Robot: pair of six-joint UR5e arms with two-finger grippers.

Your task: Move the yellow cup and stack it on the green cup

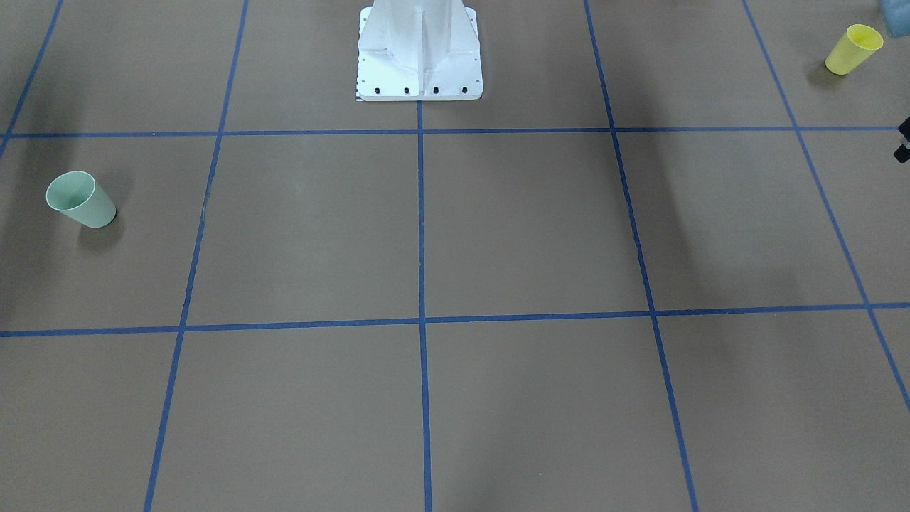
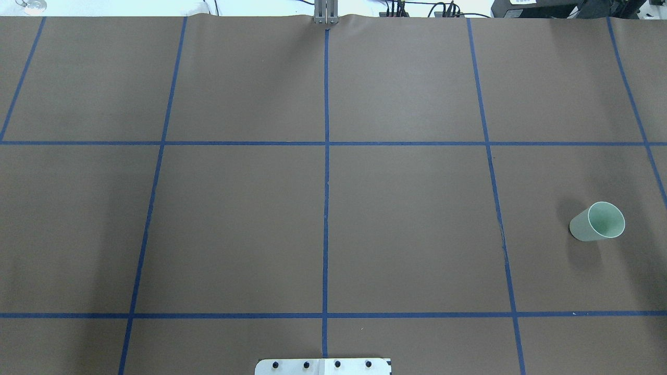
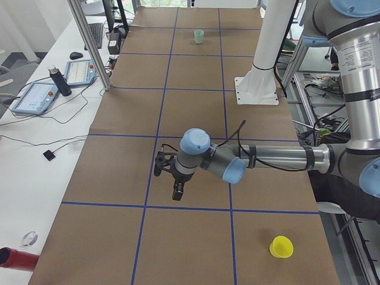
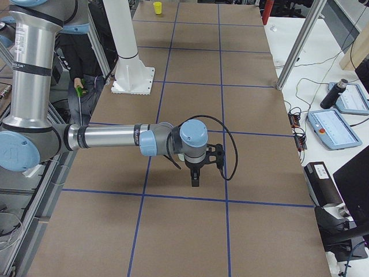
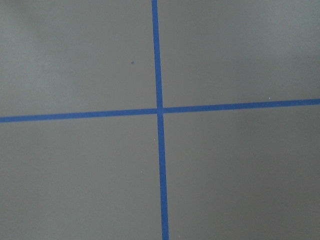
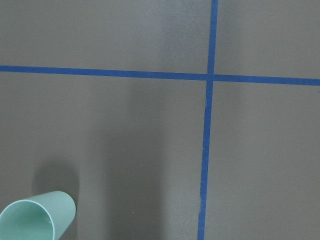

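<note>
The yellow cup (image 1: 853, 50) stands upright near the table corner on the robot's left side, also seen in the exterior left view (image 3: 281, 247) and far off in the exterior right view (image 4: 157, 7). The green cup (image 1: 79, 200) stands upright at the opposite end (image 2: 597, 222) (image 3: 199, 37), and its rim shows at the bottom left of the right wrist view (image 6: 35, 220). My left gripper (image 3: 177, 193) hangs above the brown table, well away from the yellow cup. My right gripper (image 4: 195, 180) hangs over the table near its end. Both grippers are open.
The white pedestal base (image 1: 419, 57) stands at the robot's edge of the table. Blue tape lines (image 2: 326, 208) grid the brown surface. Aluminium posts (image 4: 297, 46) rise at the operators' edge. A side table holds tablets (image 3: 35, 98) and a bottle (image 3: 57, 80). A person (image 4: 81, 63) stands by the pedestal.
</note>
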